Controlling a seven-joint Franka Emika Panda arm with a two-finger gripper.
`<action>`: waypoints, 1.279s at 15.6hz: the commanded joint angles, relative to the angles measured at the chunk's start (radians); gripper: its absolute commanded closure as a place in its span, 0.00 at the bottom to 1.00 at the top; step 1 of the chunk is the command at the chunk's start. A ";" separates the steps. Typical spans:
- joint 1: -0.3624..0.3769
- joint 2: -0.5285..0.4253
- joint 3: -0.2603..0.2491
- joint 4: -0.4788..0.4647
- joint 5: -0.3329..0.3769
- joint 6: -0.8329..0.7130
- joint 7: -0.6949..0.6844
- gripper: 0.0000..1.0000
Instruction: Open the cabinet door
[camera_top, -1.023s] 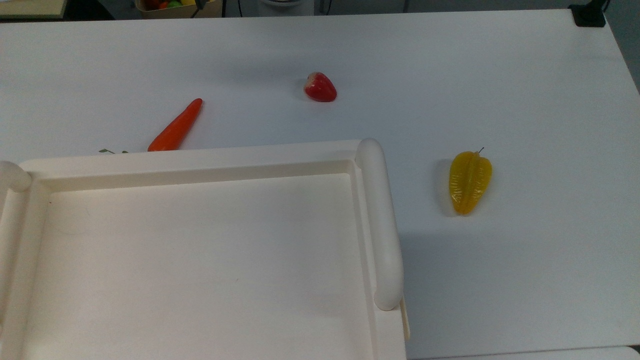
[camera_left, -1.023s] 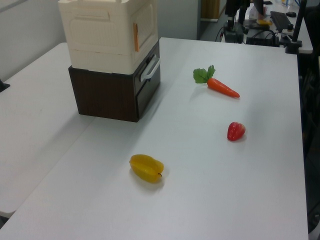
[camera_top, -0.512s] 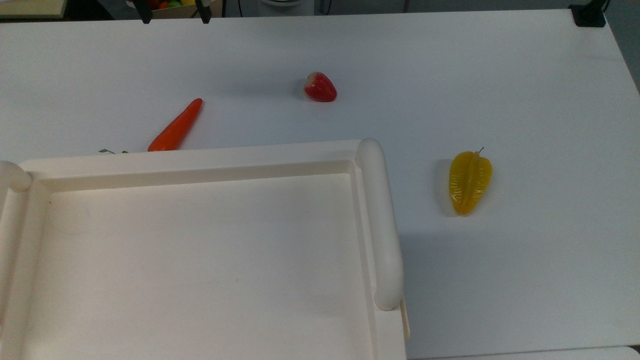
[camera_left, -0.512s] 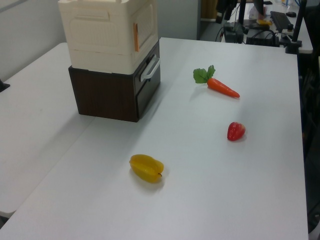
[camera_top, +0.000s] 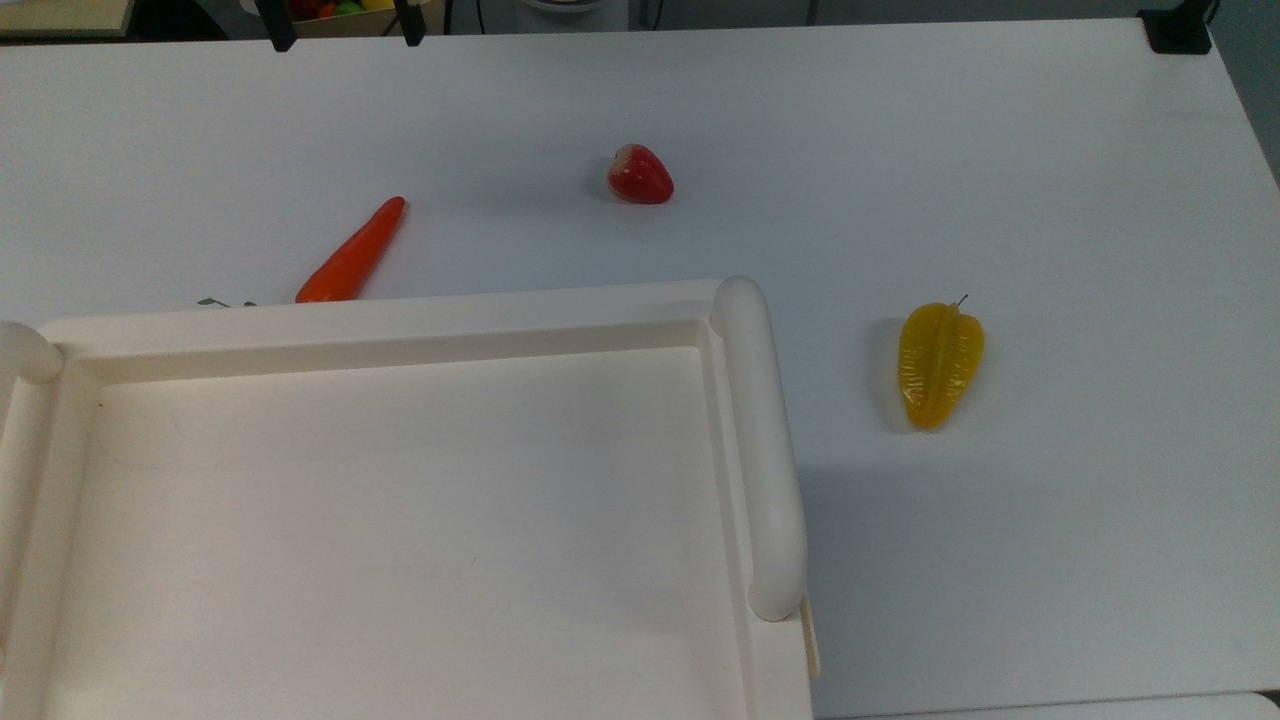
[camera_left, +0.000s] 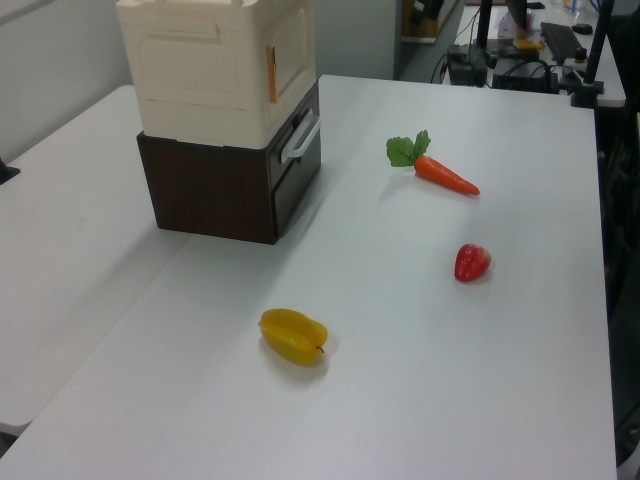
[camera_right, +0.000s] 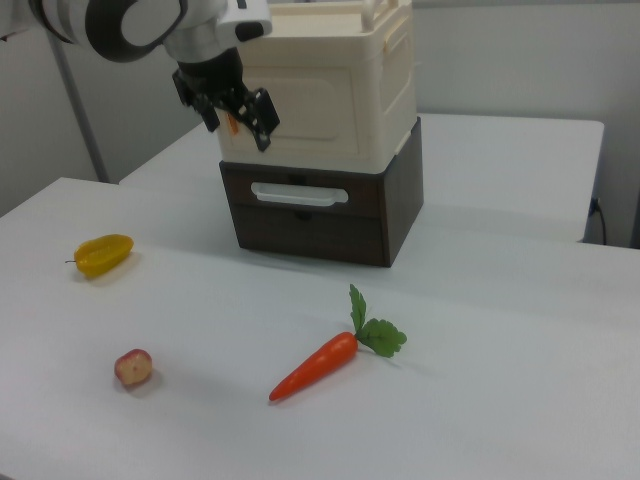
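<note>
The cabinet (camera_right: 385, 95) is a large cream-white box standing on a dark brown drawer unit (camera_right: 400, 215). Its recessed top (camera_top: 400, 520) with thick rounded rails takes up the top view's lower left. The cabinet door (camera_right: 320, 110) is the flat cream front panel and lies flush with the box; in the left view the cabinet door (camera_left: 293, 50) has a small orange tab (camera_left: 270, 75) at its edge. My gripper (camera_right: 238, 128) hangs open well out from the door, overlapping its left edge in the right view, holding nothing. The gripper (camera_top: 340, 35) shows as two dark fingertips at the top view's upper edge.
On the white table lie a toy carrot (camera_right: 315, 365), a red strawberry (camera_right: 133, 367) and a yellow starfruit (camera_right: 103, 254). The drawer unit has a white bar handle (camera_right: 298, 194). The carrot (camera_top: 350, 255) lies close to the cabinet's far side in the top view.
The two fingertips have come into the top view at its upper edge, and the left one has shifted further left. The cabinet and fruits have not moved.
</note>
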 joint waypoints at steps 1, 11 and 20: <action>0.000 0.035 0.049 0.005 0.026 0.150 -0.008 0.00; 0.073 0.142 0.101 0.006 0.013 0.482 0.036 0.00; 0.171 0.256 0.096 0.060 -0.067 0.589 0.111 0.07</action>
